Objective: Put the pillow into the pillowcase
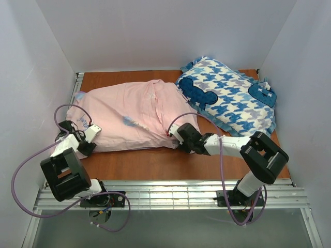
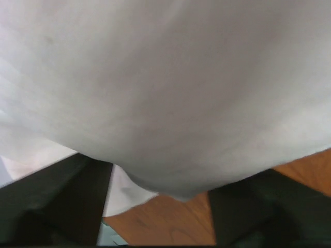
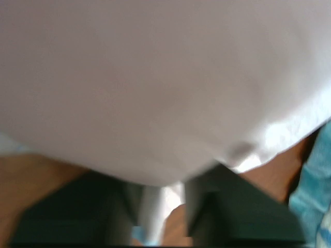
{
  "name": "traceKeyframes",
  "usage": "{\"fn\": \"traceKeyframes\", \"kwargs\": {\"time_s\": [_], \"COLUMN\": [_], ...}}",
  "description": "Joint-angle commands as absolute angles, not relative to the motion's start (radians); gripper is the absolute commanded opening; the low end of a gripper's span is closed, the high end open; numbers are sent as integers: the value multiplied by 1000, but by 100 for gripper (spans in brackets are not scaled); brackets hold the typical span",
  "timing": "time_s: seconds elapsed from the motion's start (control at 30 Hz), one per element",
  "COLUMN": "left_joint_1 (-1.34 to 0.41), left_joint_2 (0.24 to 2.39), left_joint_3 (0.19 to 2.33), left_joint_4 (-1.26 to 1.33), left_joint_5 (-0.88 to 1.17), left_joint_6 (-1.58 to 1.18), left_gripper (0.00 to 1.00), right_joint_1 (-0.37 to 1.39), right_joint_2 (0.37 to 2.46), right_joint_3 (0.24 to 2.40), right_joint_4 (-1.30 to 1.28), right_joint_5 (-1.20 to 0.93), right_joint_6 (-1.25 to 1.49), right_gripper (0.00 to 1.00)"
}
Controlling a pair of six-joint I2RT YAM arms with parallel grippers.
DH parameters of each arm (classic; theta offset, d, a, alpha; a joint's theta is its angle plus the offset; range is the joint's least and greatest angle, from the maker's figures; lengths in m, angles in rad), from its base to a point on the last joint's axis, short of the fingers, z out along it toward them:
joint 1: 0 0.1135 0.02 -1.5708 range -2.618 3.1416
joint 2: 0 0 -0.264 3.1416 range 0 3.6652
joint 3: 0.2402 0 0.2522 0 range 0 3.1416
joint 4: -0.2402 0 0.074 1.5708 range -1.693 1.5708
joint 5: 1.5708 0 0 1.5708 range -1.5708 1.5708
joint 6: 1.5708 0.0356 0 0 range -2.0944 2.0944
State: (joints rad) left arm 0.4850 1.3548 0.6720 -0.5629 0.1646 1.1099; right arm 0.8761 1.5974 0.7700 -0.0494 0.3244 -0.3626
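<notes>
Pillowcase (image 1: 129, 116) lies on the worktop (image 1: 155, 163), left of centre. Left gripper (image 1: 89, 138) jaws wide apart at its near-left corner; right gripper (image 1: 176, 134) jaws apart at near-right corner.

The pillowcase (image 1: 129, 116) blocks the left and middle of the desk (image 1: 155, 164). The houndstooth cushion (image 1: 230, 95) fills the far right corner, touching it. White walls (image 1: 31, 77) close 3 sides. My free lane is the bare near strip between my left end effector (image 1: 89, 137) and right end effector (image 1: 175, 135).
</notes>
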Motion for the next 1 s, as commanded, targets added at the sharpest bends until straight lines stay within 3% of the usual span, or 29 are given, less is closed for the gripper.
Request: {"fn": "traceKeyframes", "kwargs": {"time_s": [0.0,0.03,0.1,0.37,0.53,0.77,0.97], "left_joint_1": [508,518,526,529,529,529,529], "left_joint_2": [1381,1375,1342,1230,1137,820,778], "left_joint_3": [678,693,764,1066,1238,1215,1305], "left_joint_4": [-506,-521,-574,-661,-618,-546,-592], "left_joint_5": [182,204,280,521,499,408,308], "left_joint_6": [1117,1109,1074,788,609,532,544], "left_gripper": [55,29,0,0,0,0,0], "right_joint_1": [818,807,763,624,620,618,618], "right_joint_2": [1505,1473,1359,1164,1123,956,904], "right_joint_3": [739,738,739,922,1127,1284,1378], "right_joint_4": [-83,-95,-104,-189,-207,-294,-451], "right_joint_5": [376,353,327,150,176,216,118], "right_joint_6": [-370,-379,-412,-511,-555,-508,-437], "right_gripper": [1,1,1,1,1,1,1]}}
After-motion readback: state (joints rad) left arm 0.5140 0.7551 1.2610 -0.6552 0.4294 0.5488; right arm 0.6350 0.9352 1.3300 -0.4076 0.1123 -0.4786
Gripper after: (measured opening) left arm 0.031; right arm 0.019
